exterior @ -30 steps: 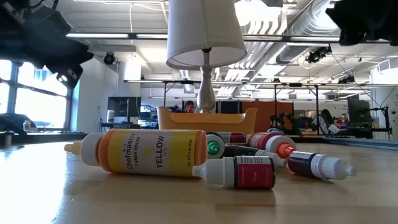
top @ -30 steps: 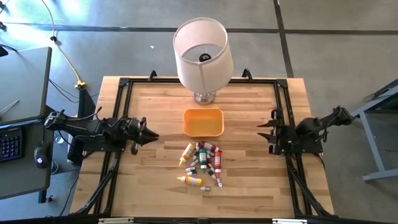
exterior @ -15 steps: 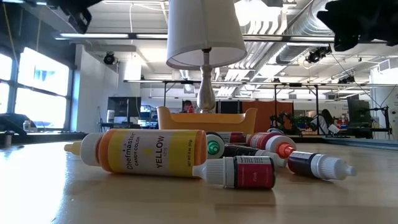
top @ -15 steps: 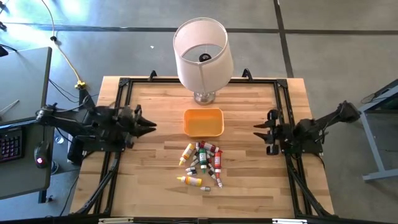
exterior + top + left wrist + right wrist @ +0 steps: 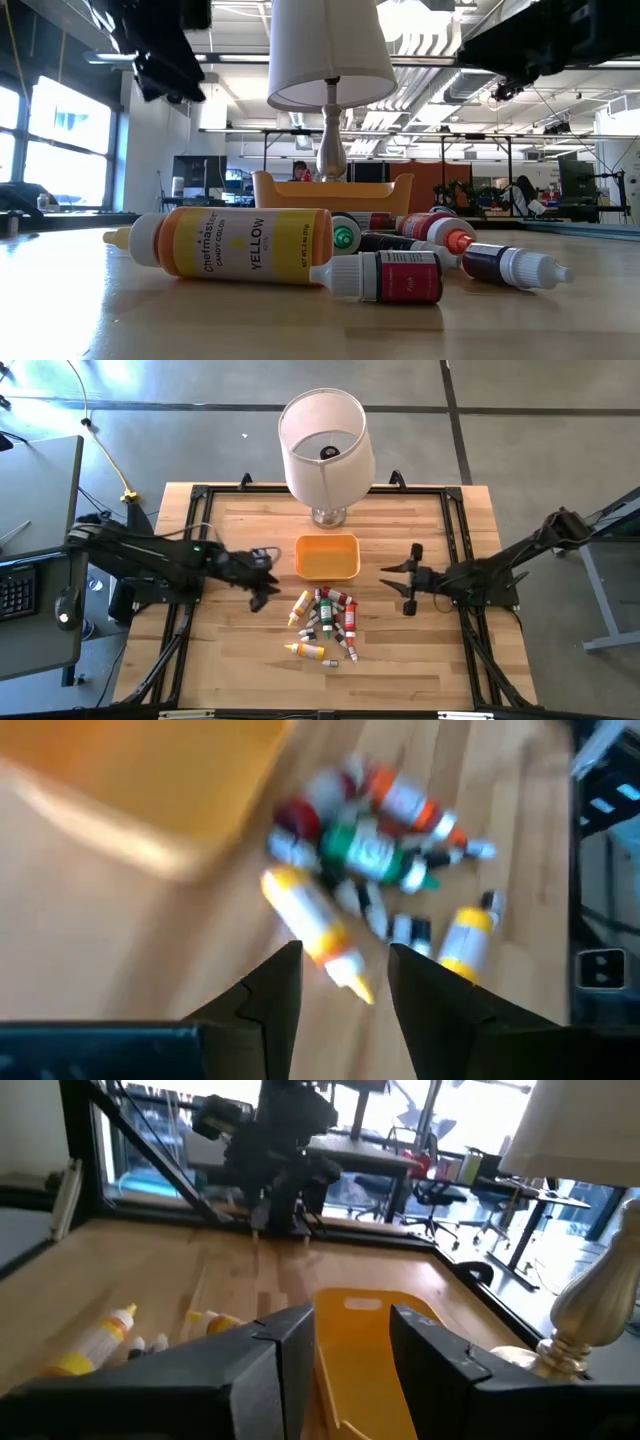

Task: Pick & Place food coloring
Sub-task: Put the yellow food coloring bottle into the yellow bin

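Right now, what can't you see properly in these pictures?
- Food coloring pile, high view: bottles too small to count or read.
- Same pile, left wrist view: blurred.
- Orange tray, low view: its inside is hidden by its wall.
- Lampshade, low view: top cut off.

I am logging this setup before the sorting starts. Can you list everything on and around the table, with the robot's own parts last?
food coloring bottles: about a dozen, yellow, red, green and dark, lying in a heap mid-table, none in the tray.
yellow bottles: two, one labelled yellow, lying just behind the small pink-labelled bottle nearest the low camera.
tray: one, orange, square, between lamp and heap.
lamp: one, white shade on a silver base, at the table's far edge.
table: one, light wood with a black frame.
left tool: open, empty, above the table left of the heap.
right tool: open, empty, above the table right of the heap.
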You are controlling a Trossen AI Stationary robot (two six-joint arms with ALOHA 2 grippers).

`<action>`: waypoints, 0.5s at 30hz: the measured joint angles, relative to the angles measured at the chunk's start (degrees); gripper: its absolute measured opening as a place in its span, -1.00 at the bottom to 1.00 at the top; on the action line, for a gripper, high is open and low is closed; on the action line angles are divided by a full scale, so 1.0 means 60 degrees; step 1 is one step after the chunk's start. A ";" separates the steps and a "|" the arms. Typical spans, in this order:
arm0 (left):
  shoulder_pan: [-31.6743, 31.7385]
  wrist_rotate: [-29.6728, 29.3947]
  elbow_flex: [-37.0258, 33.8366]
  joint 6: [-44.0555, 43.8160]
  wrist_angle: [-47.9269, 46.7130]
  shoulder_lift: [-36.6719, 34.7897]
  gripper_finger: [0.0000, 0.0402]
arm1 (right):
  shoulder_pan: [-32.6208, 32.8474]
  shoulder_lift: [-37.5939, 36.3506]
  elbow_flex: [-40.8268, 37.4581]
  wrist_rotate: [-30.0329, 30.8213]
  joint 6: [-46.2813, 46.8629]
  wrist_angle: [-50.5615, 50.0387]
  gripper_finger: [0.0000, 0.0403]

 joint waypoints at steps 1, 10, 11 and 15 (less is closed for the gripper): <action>-0.0002 0.0228 0.0014 -0.0539 -0.0046 0.0313 -0.27 | 0.0003 0.0193 0.0090 0.0023 -0.0011 -0.0011 -0.38; 0.0000 0.1422 0.0049 -0.2059 0.0336 0.2786 -0.27 | 0.0003 0.0833 0.0394 0.0149 -0.0752 -0.0039 -0.38; 0.0000 0.1592 0.0046 -0.2205 0.0486 0.2965 -0.27 | 0.0003 0.0833 0.0397 0.0199 -0.0768 -0.0064 -0.38; -0.0171 0.1809 0.0057 -0.2854 0.1099 0.3444 -0.27 | 0.0003 0.0837 0.0397 0.0555 -0.0773 -0.0068 -0.38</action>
